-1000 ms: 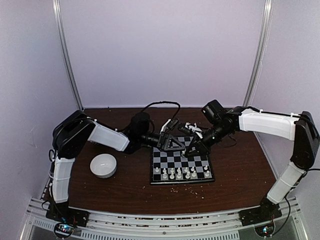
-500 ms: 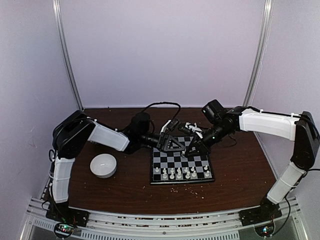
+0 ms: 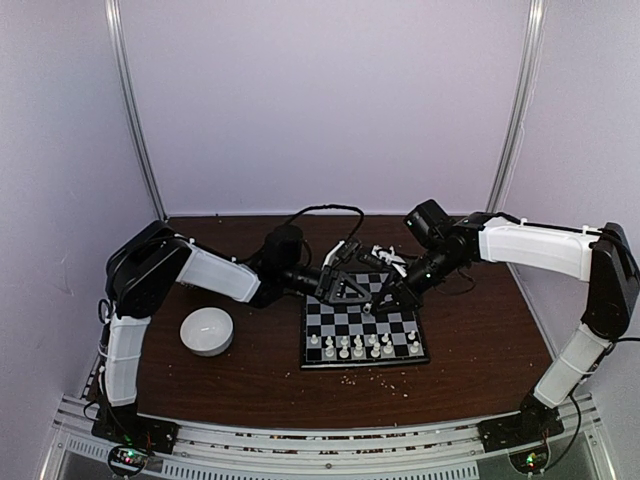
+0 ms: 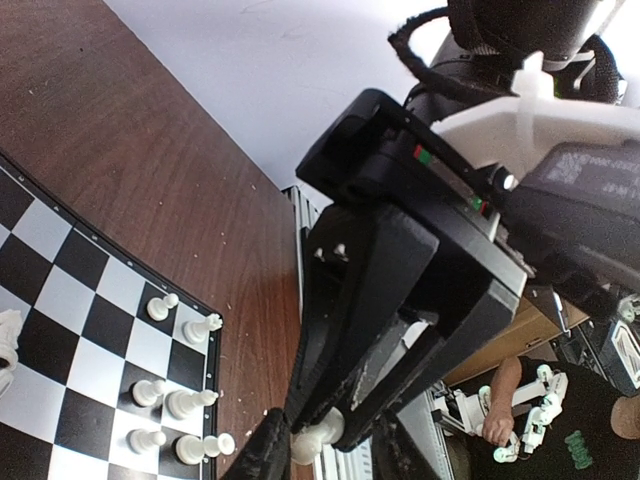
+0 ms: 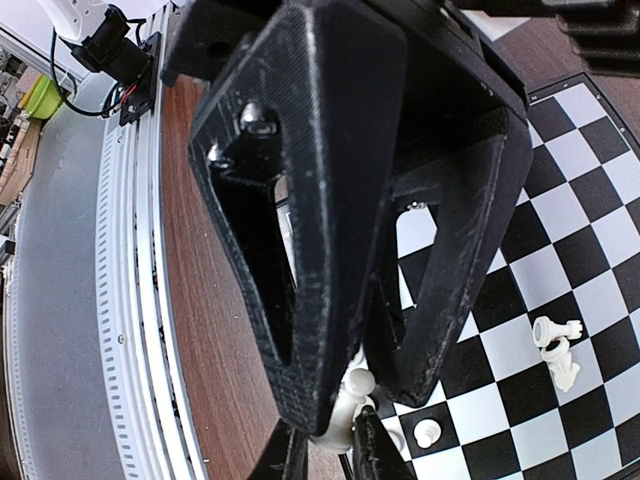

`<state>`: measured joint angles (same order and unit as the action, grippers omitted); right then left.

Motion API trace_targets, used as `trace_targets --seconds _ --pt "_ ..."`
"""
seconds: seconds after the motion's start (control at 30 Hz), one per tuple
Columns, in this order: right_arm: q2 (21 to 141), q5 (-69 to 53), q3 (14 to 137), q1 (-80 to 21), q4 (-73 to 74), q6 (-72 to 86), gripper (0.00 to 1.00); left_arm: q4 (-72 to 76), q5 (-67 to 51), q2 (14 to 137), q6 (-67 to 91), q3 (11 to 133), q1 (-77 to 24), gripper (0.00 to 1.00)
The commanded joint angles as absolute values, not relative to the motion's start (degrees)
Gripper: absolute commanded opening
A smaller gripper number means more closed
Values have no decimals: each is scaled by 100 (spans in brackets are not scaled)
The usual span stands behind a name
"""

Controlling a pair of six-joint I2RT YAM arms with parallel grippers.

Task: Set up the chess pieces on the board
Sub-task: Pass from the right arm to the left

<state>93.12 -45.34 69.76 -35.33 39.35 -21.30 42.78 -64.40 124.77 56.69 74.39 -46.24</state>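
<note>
The black and pale grey board (image 3: 345, 322) lies at the table's middle, with a row of white chess pieces (image 3: 360, 348) along its near edge. Both grippers meet over its far part. My right gripper (image 3: 380, 300) is shut on one white chess piece (image 4: 318, 437), also seen in the right wrist view (image 5: 345, 405). My left gripper (image 3: 350, 288) has its fingers spread on either side of that piece and the right fingertips. More pieces stand at the board's corner (image 4: 180, 405). Two pieces lie tipped on the squares (image 5: 555, 345).
A round white bowl (image 3: 206, 331) sits on the table left of the board. Crumbs (image 3: 370, 378) are scattered in front of the board. Cables (image 3: 320, 212) loop behind the grippers. The metal rail runs along the near edge (image 3: 320, 440).
My left gripper has shifted a little to the right, closer to the right gripper. The right gripper has stayed in place with the piece.
</note>
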Motion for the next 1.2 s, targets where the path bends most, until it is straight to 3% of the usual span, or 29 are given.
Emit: trace_targets --seconds 0.0,0.27,0.73,0.87,1.0,1.17 --pt "9089 -4612 7088 -3480 3866 -2231 17 4423 -6654 12610 5618 7534 -4737 29" --pt "9034 -4540 7083 -3469 3840 -2206 17 4544 -6645 12604 5717 7492 -4737 30" --pt "9199 -4397 7110 -3471 3875 -2204 19 5244 -6713 12627 6140 7386 -4751 2" --pt "9187 -4308 7077 -3464 3907 -2240 24 5736 -6715 12710 6464 7351 -4739 0" --pt "8977 -4230 6983 -3369 4168 -2415 38 5765 -6602 12683 6506 7275 -4689 0" --pt "8297 -4627 6685 -2769 4474 -2656 47 3663 -6287 12205 4866 7378 -4676 0"
